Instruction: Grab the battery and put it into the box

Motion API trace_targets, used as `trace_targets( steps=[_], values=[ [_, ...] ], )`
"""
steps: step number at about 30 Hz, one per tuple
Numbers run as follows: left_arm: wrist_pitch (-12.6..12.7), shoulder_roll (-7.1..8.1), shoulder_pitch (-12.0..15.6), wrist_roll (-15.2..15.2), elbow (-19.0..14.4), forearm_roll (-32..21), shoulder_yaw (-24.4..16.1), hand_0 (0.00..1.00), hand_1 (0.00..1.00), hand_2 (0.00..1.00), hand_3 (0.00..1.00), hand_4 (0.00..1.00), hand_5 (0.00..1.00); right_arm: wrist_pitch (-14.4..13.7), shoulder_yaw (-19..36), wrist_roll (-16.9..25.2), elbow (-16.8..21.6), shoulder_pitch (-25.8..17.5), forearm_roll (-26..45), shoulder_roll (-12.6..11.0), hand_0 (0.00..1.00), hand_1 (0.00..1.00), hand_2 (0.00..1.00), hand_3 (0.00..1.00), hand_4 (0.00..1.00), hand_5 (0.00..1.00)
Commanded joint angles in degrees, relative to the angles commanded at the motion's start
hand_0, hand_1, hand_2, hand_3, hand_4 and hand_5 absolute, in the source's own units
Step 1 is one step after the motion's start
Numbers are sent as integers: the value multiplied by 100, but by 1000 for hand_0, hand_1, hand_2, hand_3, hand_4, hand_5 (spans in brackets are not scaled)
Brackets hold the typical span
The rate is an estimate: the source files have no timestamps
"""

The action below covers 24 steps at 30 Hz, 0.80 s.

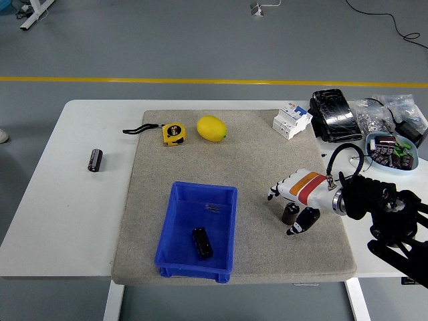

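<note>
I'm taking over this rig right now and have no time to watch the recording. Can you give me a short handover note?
Right hand: over the mat's right side, fingers open around a small battery standing on the mat; not gripping it as far as I can tell.
Left hand: not in view.
Blue box: at the mat's front, one battery already inside.
Another battery lies on the white table, left of the mat.
Done: one battery boxed.
Left: grasp the one by the right hand and box it, probably then the left one.
</note>
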Motion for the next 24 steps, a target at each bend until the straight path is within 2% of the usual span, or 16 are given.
trace_targets(
  steps=[1,2,13,14,24],
  values=[
    [0,0,0,0,0,0,-1,671,637,658,634,655,679,3,-3,8,-3,-2,-24,-7,485,507,620,607,804,102],
    [2,1,0,1,1,2,-5,671,636,658,634,655,679,10,-7,16,-1,-3,-48,-13,488,469,558,554,657,2],
    [-14,-9,-10,1,-1,36,-15,671,636,658,634,654,679,7,-21,29,27,-7,-24,-11,491,466,543,547,631,2],
    [-13,-10,-10,0,-1,34,-13,671,636,656,634,655,682,2,-22,27,27,-7,-18,-11,487,460,540,541,661,2],
    [-15,-8,23,-3,1,10,-9,671,639,655,633,654,681,-12,-37,32,60,-37,-17,2,473,449,525,518,658,2]
  ],
)
